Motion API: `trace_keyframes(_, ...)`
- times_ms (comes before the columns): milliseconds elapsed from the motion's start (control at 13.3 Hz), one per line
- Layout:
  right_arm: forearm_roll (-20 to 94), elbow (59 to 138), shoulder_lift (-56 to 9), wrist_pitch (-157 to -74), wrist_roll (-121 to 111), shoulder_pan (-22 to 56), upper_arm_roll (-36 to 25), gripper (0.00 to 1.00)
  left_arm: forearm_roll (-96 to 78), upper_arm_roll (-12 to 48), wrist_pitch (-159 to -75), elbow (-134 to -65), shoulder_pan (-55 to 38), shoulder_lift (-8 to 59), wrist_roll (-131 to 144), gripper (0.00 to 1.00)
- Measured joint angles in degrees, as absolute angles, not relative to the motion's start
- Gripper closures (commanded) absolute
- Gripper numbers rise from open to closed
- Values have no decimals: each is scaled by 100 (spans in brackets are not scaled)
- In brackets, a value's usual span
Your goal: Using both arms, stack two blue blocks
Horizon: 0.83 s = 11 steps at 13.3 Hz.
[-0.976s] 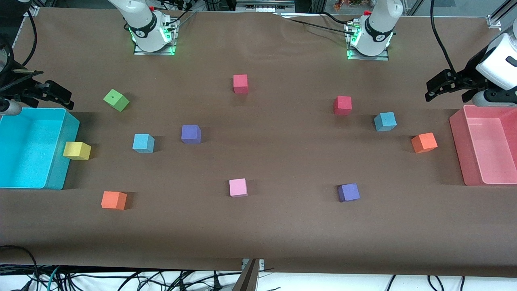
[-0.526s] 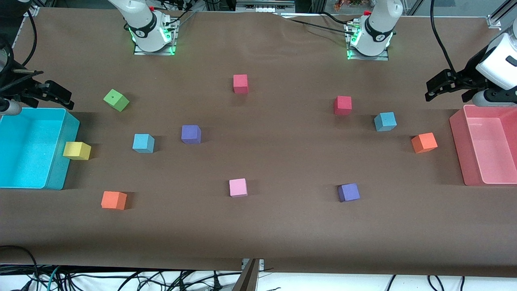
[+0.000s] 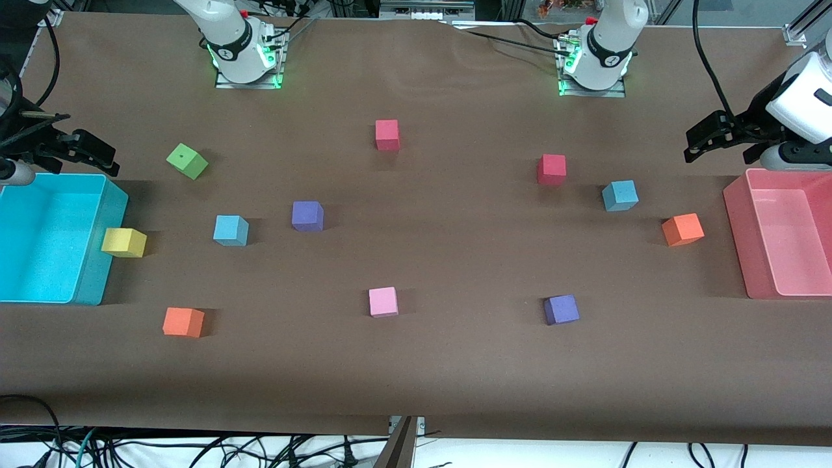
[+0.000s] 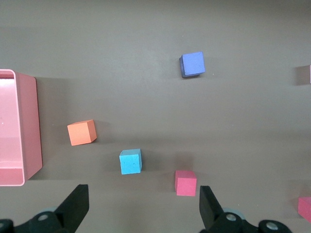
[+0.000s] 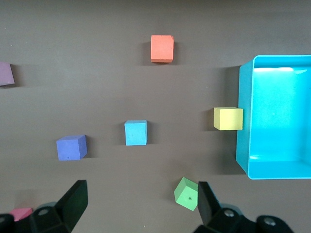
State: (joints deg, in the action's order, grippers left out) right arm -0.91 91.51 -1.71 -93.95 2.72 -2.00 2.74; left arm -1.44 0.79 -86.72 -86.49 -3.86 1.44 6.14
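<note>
Brown paper covers the counter (image 3: 416, 377), with foam cubes scattered across it. One blue block (image 3: 231, 230) (image 5: 135, 132) sits toward the right arm's end, at about nine o'clock from the counter's middle, beside a purple cube (image 3: 307, 216) and near a yellow cube (image 3: 123, 242) that touches the cyan bin (image 3: 97, 273). The other blue block (image 3: 619, 195) (image 4: 130, 161) lies toward the left arm's end, at about two o'clock, between a red cube (image 3: 551, 169) and an orange cube (image 3: 682, 229) near the pink bin (image 3: 738, 240). Both arms wait. The right gripper (image 3: 91, 153) (image 5: 138, 206) hangs over the cyan bin's edge, the left gripper (image 3: 705, 138) (image 4: 143, 213) over the pink bin's edge. Each has its jaws spread wide and empty.
</note>
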Motion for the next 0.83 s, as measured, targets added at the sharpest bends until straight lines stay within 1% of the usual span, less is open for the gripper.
trace_keyframes(225, -92, 9198, -253, -9394, 270, -200, 274, 0, -144, 79, -8672, -8647, -386, 141, 614, 0)
trace_keyframes(375, -92, 9264, -436, -9399, 255, -193, 284, 0, -144, 74, -8672, -8645, -386, 141, 614, 0)
trace_keyframes(676, -105, 9324, -1142, -9462, 256, -121, 321, 0, -144, 73, -8672, -8641, -385, 139, 614, 0)
trace_keyframes(826, -113, 9349, -1579, -9787, 256, -111, 322, 0, -144, 71, -8672, -8640, -384, 139, 614, 0)
